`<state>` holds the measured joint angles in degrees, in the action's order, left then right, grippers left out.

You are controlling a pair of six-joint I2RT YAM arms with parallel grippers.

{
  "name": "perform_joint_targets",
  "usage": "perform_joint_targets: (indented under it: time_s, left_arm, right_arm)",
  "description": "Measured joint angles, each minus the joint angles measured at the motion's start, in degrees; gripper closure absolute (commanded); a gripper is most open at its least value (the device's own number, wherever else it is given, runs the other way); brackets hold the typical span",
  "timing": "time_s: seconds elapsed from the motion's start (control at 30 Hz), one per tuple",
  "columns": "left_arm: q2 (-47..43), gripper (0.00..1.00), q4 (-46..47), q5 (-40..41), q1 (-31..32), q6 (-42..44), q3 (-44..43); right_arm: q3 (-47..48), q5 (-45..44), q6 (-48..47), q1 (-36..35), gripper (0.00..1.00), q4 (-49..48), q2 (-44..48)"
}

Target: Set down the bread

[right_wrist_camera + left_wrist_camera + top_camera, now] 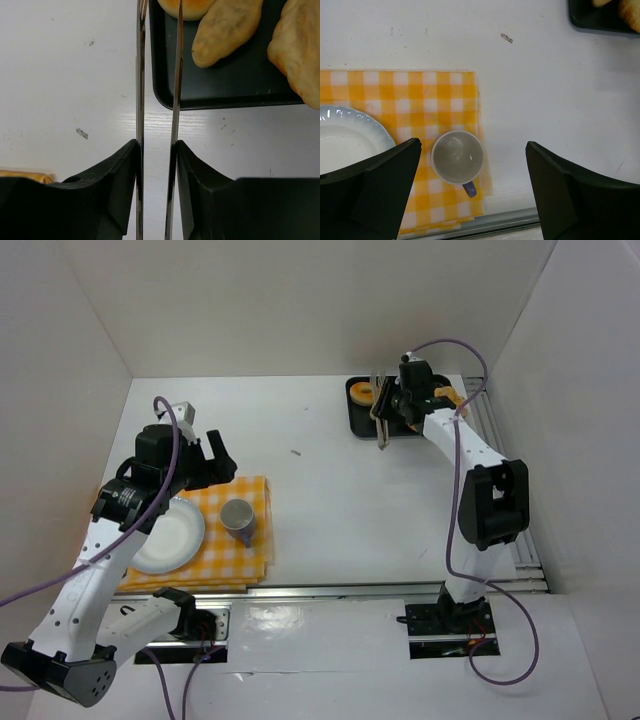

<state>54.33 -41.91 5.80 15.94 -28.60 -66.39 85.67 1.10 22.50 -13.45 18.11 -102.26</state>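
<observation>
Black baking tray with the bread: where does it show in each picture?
Top external: black baking tray at the far side, right of centre.
Left wrist: top right corner.
Right wrist: upper right.
Shared landmark: small dark fleck left of the tray.

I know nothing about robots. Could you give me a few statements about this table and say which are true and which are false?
1. The bread lies on a black tray. True.
2. The right hand holds metal tongs. True.
3. The cup stands on the bare table. False: it stands on the yellow checked cloth.
4. The white plate already has bread on it. False: the plate is empty.
5. The left hand grips the cup. False: it is open and holds nothing.
</observation>
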Motion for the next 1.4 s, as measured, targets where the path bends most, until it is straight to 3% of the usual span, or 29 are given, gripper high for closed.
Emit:
perform_joint_targets:
  time_s: [0.4, 0.67, 0.87, 1.07, 1.4]
  left_arm:
    - [-2.21, 0.01, -0.22, 0.07, 0.0, 0.15, -0.02]
    - [-2.43, 0.01, -0.52, 0.52, 0.0, 0.15, -0.02]
    - [-2.47, 0.01, -0.52, 0.55, 0.0, 0.15, -0.02]
    - [-2.47, 0.01, -0.52, 0.52, -0.02, 0.15, -0.02]
    - [-2.49, 0.01, -0.59, 0.61, -0.02, 0.24, -0.02]
  right_arm:
    - [1.81, 8.2, 2.19, 5.01, 0.53, 1.9, -4.28]
    - [-1.84, 7.28, 5.79, 5.62, 0.52, 1.79, -3.17]
    - [-9.11, 5.6, 8.61, 5.64, 0.51, 0.7, 2.99]
    - [-10.27, 5.31, 9.84, 5.62, 0.44, -0.59, 4.48]
    - [-10.69, 5.84, 12.39, 6.21, 0.42, -2.21, 3.5]
